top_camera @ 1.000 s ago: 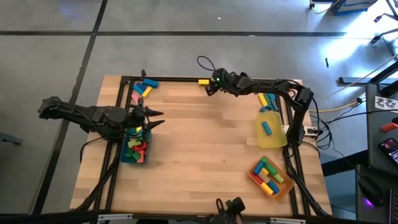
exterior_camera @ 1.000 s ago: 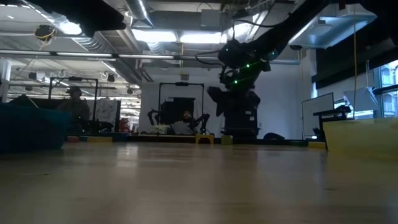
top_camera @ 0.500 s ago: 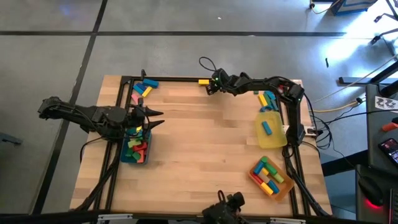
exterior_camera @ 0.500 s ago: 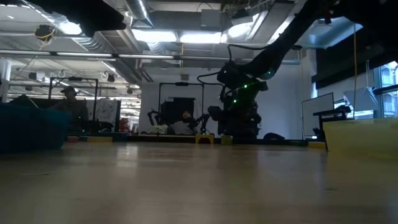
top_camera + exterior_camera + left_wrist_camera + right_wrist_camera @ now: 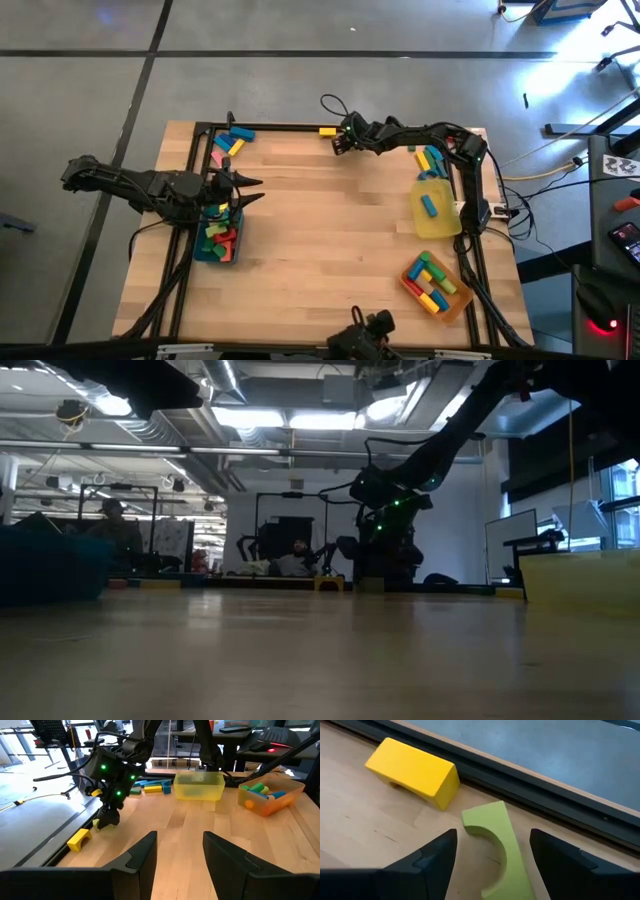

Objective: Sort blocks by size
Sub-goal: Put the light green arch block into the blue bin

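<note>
A green arch block (image 5: pixel 487 820) lies flat on the table beside a yellow arch block (image 5: pixel 415 772), close to the far edge rail. My right gripper (image 5: pixel 492 842) is open and low over them (image 5: pixel 340 140). One finger stands on each side of the green block, touching nothing that I can see. My left gripper (image 5: pixel 177 855) is open and empty. It hangs above the teal tray (image 5: pixel 218 240) at the table's left (image 5: pixel 245 190). In the high view the yellow block (image 5: pixel 327 131) shows, and my right gripper hides the green one.
A black frame rail (image 5: pixel 520 790) runs just behind the two blocks. Loose blocks lie at the far left (image 5: pixel 230 142) and far right (image 5: pixel 430 160). At the right stand a yellow tray (image 5: pixel 437 215) and an orange tray (image 5: pixel 435 283) holding blocks. The teal tray holds several blocks.
My right gripper has come down toward the table at the far edge, rolling a little, and is still moving, low over the green and yellow blocks. Most of the drop came early in the second. The blocks have not moved.
</note>
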{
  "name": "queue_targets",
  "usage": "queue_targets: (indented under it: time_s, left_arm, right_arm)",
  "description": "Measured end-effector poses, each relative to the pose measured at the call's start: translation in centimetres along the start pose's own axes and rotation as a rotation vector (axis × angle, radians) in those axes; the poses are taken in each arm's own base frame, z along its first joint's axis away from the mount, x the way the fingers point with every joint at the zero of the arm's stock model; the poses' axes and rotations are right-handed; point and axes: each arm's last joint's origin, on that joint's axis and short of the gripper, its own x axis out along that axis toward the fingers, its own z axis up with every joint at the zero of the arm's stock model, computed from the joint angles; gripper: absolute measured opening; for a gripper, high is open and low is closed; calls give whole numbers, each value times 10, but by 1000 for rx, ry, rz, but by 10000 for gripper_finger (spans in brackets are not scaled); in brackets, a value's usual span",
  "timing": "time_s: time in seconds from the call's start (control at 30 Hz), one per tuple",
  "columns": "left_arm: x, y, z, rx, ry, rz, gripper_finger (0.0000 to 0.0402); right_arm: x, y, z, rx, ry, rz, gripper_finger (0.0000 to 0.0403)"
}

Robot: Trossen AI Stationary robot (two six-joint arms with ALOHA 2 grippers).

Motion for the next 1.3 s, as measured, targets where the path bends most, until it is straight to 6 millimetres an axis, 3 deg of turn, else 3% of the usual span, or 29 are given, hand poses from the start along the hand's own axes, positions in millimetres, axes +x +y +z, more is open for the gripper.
queue_targets:
  time_s: [0.4, 0.6, 0.87, 1.3]
  left_arm:
    - [0, 0, 0, 0, 0, 0, 143]
    - [0, 0, 0, 1, 0, 0, 143]
    - [0, 0, 0, 0, 1, 0, 143]
    - [0, 0, 0, -3, 1, -1, 143]
  right_arm:
    - [-2, -5, -9, -201, 104, -38, 244]
    - [-1, -1, -3, -239, 36, -4, 200]
    - [-1, -4, -6, -260, 74, -17, 130]
    - [-2, -3, -7, -288, 84, -18, 142]
